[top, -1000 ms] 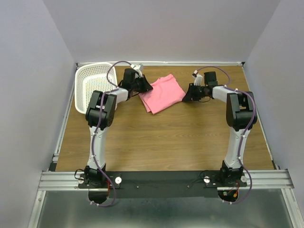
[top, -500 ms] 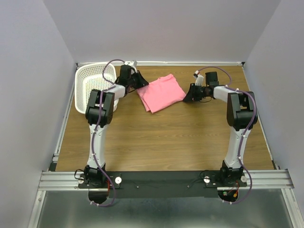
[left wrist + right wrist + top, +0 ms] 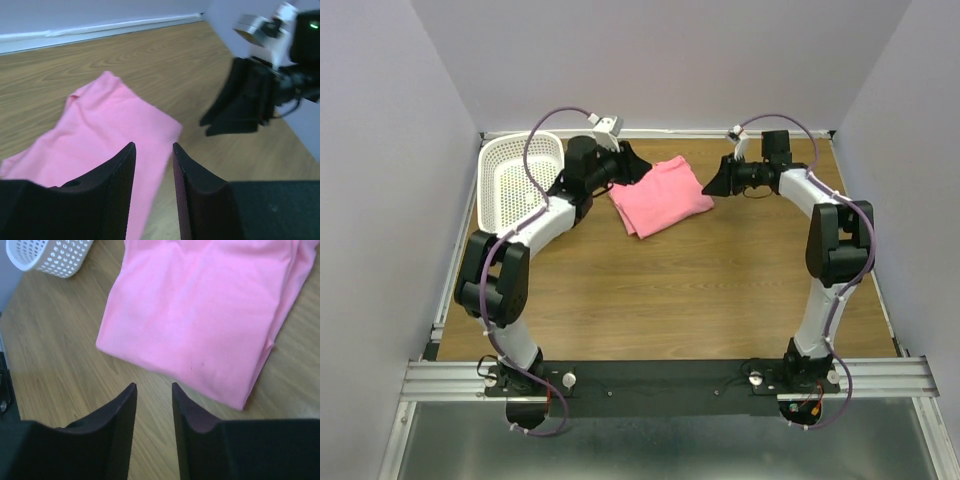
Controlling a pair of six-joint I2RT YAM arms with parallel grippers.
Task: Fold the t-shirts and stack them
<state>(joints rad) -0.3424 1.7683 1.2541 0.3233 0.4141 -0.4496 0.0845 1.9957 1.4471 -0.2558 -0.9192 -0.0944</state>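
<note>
**Folded shirt at far edge, both jaws empty: risks from here**

Tabletop: wood grain, with one shirt and one basket on it.

Left arm: reaches toward the far edge and ends at the shirt's left side. Right arm: reaches in from the right and ends just off the shirt's right side. The two ends face each other across the cloth.

Basket: white, perforated, in the far left corner just beside the left arm. It looks empty.

T-shirt: pink, folded into a compact packet. It lies flat near the middle of the far edge, right of the basket and between the two arms. The layers show along one edge in the right wrist view. I see no second shirt.

Left jaws: a narrow gap between them and nothing in it, hanging over the shirt's far left edge. Right jaws: likewise slightly apart and empty, over bare wood just short of the packet's edge.

Judgement: the fold looks finished and released.

Risks:
- A low jaw could snag only the top layer and drag the packet open.
- If both ends close in together they could strike each other, since they face across a small packet.
- A swing of the left arm could knock the basket, which stands very close.
- There is no stack target in sight, so a placement could be misjudged.
</note>
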